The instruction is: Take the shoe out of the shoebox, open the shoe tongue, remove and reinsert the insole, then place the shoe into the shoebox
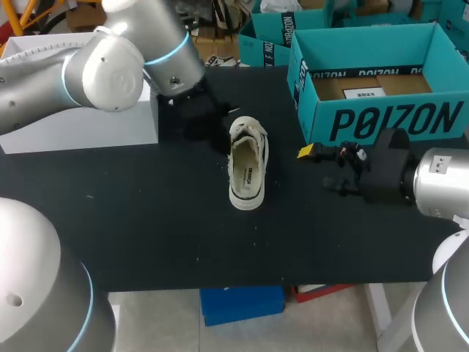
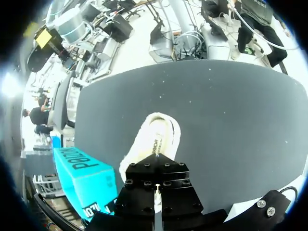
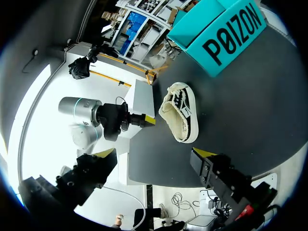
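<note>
A white canvas shoe (image 1: 248, 165) lies upright on the black table (image 1: 146, 220), its opening facing up, outside the teal shoebox (image 1: 381, 81). My left gripper (image 1: 218, 130) is shut, its tips in the air near the far end of the shoe (image 2: 156, 134); the left wrist view does not show anything pinched between them (image 2: 157, 156). In the right wrist view the same gripper (image 3: 147, 119) sits just beside the shoe (image 3: 180, 113). My right gripper (image 1: 324, 171) stands open and empty between shoe and shoebox; its wide-spread fingers (image 3: 204, 156) point toward the shoe.
The open shoebox (image 3: 226, 29) stands at the table's far right, its bottom showing brown card; it also shows beside the left gripper (image 2: 86, 173). A white block (image 1: 80, 125) stands at the far left under my left arm. Bare table lies in front of the shoe.
</note>
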Motion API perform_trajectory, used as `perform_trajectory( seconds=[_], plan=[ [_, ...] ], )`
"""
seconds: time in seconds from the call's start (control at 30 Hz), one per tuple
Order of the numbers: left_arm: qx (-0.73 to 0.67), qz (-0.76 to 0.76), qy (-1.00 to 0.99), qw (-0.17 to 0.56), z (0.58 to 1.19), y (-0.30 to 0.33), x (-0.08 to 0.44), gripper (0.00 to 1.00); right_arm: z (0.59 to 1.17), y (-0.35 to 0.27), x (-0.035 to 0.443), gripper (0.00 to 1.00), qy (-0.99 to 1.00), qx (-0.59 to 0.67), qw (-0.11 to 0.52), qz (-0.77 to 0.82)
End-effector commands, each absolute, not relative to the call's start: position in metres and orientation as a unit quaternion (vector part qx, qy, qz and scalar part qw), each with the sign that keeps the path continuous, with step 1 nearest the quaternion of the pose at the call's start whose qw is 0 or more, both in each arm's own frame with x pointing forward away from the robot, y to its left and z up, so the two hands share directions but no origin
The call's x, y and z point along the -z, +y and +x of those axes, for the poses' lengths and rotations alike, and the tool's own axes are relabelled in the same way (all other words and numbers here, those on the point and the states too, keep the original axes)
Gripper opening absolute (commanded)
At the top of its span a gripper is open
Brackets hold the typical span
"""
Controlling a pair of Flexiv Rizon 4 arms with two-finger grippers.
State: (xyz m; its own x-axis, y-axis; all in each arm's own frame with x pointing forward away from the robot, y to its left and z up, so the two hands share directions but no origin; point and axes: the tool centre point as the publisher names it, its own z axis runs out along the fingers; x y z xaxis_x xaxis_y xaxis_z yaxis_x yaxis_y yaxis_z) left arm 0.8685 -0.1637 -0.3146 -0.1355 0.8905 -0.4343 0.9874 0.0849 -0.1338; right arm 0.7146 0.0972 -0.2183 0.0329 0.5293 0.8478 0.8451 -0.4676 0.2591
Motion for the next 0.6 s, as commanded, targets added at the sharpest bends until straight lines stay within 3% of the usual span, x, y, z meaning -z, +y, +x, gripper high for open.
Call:
perform_trajectory(
  seconds=[0.03, 0.6],
  plan=[
    [0.246, 0.611, 0.733, 0.169, 0.876, -0.154, 0.318, 0.00, 0.714, 0.097, 0.218, 1.00, -0.491, 0.493, 0.160, -0.701],
    [0.228, 0.588, 0.753, 0.190, 0.919, -0.184, 0.325, 0.00, 0.714, 0.097, 0.218, 1.00, -0.491, 0.493, 0.160, -0.701]
  ],
)
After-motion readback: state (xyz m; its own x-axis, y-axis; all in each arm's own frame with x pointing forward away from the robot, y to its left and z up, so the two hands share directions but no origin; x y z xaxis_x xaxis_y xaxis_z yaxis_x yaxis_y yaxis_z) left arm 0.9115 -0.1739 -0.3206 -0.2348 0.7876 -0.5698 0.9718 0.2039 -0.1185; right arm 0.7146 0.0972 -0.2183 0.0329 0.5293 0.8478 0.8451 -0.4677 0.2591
